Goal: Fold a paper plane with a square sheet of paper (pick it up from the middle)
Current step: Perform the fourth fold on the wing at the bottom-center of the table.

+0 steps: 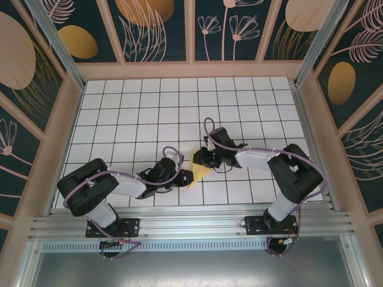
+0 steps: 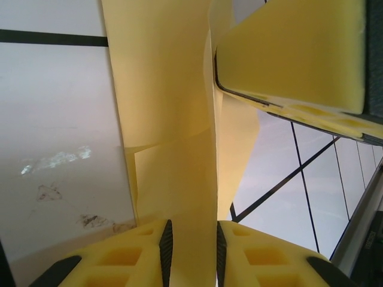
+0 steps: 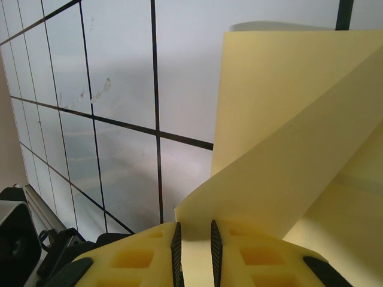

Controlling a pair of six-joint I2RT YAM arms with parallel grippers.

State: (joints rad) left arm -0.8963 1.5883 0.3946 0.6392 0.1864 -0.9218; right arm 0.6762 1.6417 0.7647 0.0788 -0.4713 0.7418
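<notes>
- Pale-yellow and creased, the sheet of paper (image 1: 199, 170) is held between the two arms, over the near middle of the white tiled worktop (image 1: 149, 107). From above we see it as a small pointed shape.
- We cannot tell whether it touches the worktop or is held just clear of it.
- In the left wrist view the sheet of paper (image 2: 173, 119) runs away from the camera as a long strip. It has a crease across it, and one layer overlaps another.
- In the right wrist view the sheet of paper (image 3: 287, 149) stands up as a broad panel, with a slanting folded flap in front of it.
- The left fingers (image 1: 187, 177) are parted around the paper's near left side. Up close we see the strip in the open gap between the left fingers' dark pads.
- The right fingers (image 1: 197, 159) grip the paper's far right side. In their own view the right fingers (image 3: 176, 248) clamp its lower edge, with the paper filling the narrow gap.
- One of the right fingers (image 2: 293, 54) also shows in the left wrist view, pressed against the far part of the strip.
- The two sets of fingers sit close together, almost tip to tip.
- The left arm (image 1: 114, 185) and the right arm (image 1: 269, 161) bend in from either side, each trailing a purple cable (image 1: 224, 143).
- We see a few faint smudges (image 2: 54, 191) on the worktop beside the strip.
- Dark panels with a flower pattern (image 1: 149, 27) wall the space in.
</notes>
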